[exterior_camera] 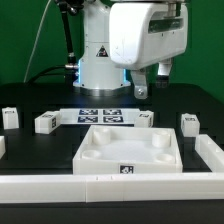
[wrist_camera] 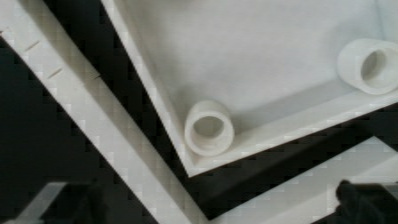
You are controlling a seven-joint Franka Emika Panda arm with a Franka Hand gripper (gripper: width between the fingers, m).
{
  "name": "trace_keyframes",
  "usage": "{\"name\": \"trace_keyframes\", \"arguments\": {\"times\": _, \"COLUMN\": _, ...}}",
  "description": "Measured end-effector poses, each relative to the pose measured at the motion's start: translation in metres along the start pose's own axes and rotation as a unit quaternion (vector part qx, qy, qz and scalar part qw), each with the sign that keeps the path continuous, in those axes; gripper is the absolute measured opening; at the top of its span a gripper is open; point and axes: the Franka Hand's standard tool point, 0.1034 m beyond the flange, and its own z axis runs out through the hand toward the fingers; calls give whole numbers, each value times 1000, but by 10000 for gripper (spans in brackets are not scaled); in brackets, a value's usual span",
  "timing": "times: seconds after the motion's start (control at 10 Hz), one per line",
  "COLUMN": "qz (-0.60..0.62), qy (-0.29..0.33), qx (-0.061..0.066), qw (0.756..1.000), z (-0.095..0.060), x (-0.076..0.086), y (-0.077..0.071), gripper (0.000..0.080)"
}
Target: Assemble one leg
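Several small white legs with black-and-white tags stand on the black table: two at the exterior view's left (exterior_camera: 10,117) (exterior_camera: 45,122) and two at its right (exterior_camera: 147,118) (exterior_camera: 190,123). The large flat white tabletop (exterior_camera: 100,152) with round corner sockets lies in the middle; the wrist view shows one corner of the tabletop (wrist_camera: 249,60) and two of its sockets (wrist_camera: 210,131). My gripper (exterior_camera: 150,82) hangs above the tabletop, apart from every leg. In the wrist view the gripper (wrist_camera: 205,208) is open and empty, with dark fingertips (wrist_camera: 365,200) at the frame's corners.
The marker board (exterior_camera: 100,113) lies behind the tabletop. A white fence runs along the front (exterior_camera: 60,186) and up the exterior view's right (exterior_camera: 210,150); it crosses the wrist view (wrist_camera: 89,110) as a diagonal bar. The robot base (exterior_camera: 100,55) stands at the back.
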Motion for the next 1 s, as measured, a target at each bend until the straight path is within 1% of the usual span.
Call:
{"name": "trace_keyframes", "arguments": {"times": 0.2, "qz": -1, "qy": 0, "qx": 0, "qw": 1000, "z": 1, "x": 0, "y": -1, "gripper": 650}}
{"name": "trace_keyframes", "arguments": {"times": 0.3, "qz": -29, "qy": 3, "qx": -5, "qw": 1000, "z": 6, "x": -2, "y": -4, "gripper": 650}}
{"name": "trace_keyframes", "arguments": {"times": 0.4, "qz": -49, "qy": 5, "qx": -5, "qw": 999, "z": 15, "x": -5, "y": -12, "gripper": 650}}
{"name": "trace_keyframes", "arguments": {"times": 0.6, "qz": -81, "qy": 5, "qx": 0, "qw": 997, "z": 34, "x": -11, "y": -28, "gripper": 650}}
{"name": "trace_keyframes", "arguments": {"times": 0.7, "qz": -88, "qy": 7, "qx": 0, "qw": 996, "z": 42, "x": -14, "y": -33, "gripper": 650}}
{"name": "trace_keyframes", "arguments": {"times": 1.0, "qz": -87, "qy": 6, "qx": 0, "qw": 996, "z": 42, "x": -14, "y": -32, "gripper": 650}}
